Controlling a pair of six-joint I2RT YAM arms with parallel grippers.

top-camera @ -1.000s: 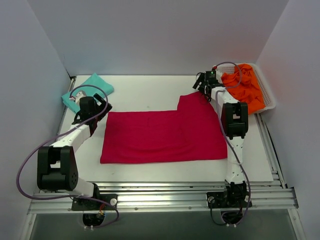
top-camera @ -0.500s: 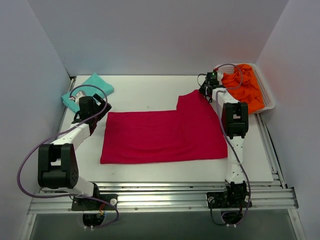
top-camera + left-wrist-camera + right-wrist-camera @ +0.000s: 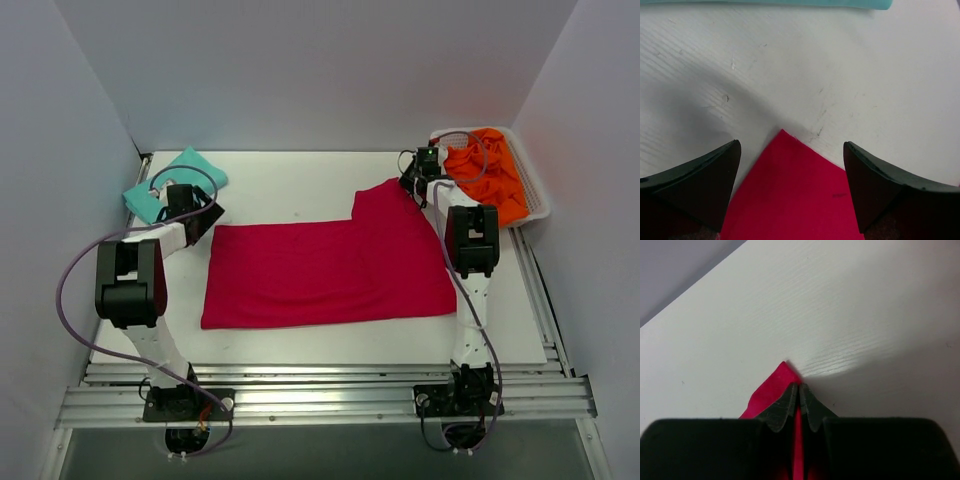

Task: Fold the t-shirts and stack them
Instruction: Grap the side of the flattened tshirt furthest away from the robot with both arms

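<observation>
A crimson red t-shirt (image 3: 330, 268) lies spread flat across the middle of the table. My right gripper (image 3: 413, 186) is shut on its far right corner (image 3: 778, 381), with red cloth pinched between the closed fingers. My left gripper (image 3: 206, 220) stands open over the far left corner (image 3: 790, 185), which lies flat on the table between the two fingers. A folded teal t-shirt (image 3: 172, 180) rests at the back left. Crumpled orange t-shirts (image 3: 490, 180) fill a basket at the back right.
The white basket (image 3: 541, 203) sits against the right wall, just behind my right arm. Walls close in the table on the left, back and right. A metal rail (image 3: 320, 385) runs along the near edge.
My right gripper has closed onto the red shirt's far right corner. My left gripper has moved toward the back, over the far left corner, and stays open.
</observation>
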